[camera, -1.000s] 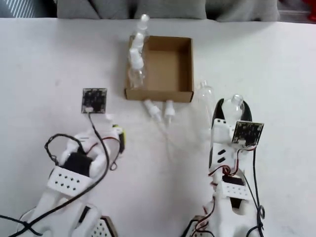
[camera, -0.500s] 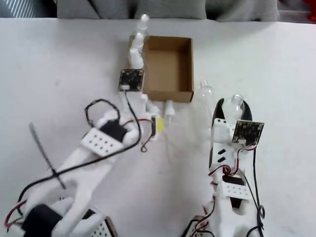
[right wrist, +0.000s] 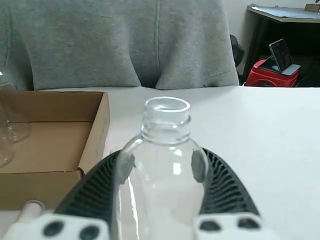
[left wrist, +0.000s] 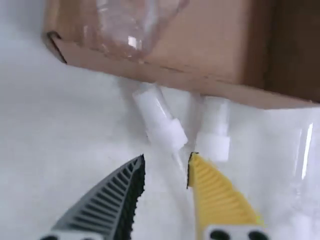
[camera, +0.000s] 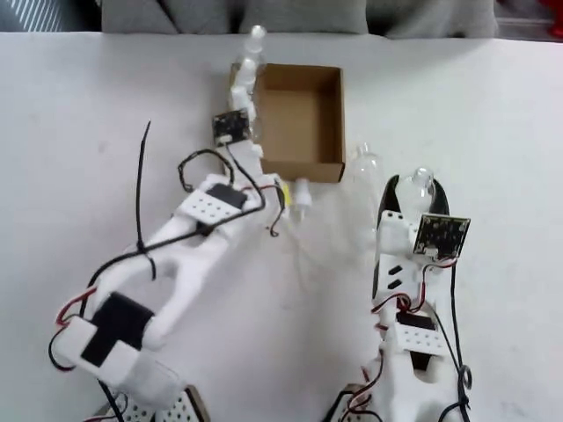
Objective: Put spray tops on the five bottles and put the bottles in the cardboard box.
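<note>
Your left pincer [left wrist: 166, 160] is spread, tips low over the bench [left wrist: 60, 130]. A spray top [left wrist: 161, 125] lies just ahead of the gap, its long axis slanting away toward the box [left wrist: 210, 45], with a second top [left wrist: 214, 131] just beside it off the yellow jaw. Left arm's nearer, so it should probably grab this one. Right pincer [camera: 411, 187] is pinching an uncapped bottle [right wrist: 164, 145] upright near the box corner.

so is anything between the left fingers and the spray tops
Nothing visible does. The left gripper has its fingers open and aimed at the two spray tops, which lie on the table by the box wall. Only bare table lies between.
</note>
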`<state>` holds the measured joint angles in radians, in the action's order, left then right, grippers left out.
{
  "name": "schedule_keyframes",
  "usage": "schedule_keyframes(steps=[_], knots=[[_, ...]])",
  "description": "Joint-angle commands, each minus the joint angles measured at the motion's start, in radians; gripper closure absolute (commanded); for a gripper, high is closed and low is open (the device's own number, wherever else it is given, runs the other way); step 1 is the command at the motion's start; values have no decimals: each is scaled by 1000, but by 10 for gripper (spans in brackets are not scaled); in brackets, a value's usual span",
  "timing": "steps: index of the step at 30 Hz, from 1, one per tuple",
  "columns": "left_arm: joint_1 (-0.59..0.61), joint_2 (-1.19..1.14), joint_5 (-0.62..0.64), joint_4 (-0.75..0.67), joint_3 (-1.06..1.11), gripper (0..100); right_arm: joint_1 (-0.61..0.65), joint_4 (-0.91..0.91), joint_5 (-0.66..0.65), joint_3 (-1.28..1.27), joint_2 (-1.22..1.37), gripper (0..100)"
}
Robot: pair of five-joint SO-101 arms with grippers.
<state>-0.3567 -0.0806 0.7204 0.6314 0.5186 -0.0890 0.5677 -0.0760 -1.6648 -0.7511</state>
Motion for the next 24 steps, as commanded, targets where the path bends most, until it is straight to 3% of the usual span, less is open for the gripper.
schedule_keyframes(steps=[1, 24], knots=[[27, -28, 20, -23, -84, 846, -2, -28, 8, -9, 25, 982], [19, -217, 21, -15, -215, 845, -2, -67, 8, -9, 25, 982]])
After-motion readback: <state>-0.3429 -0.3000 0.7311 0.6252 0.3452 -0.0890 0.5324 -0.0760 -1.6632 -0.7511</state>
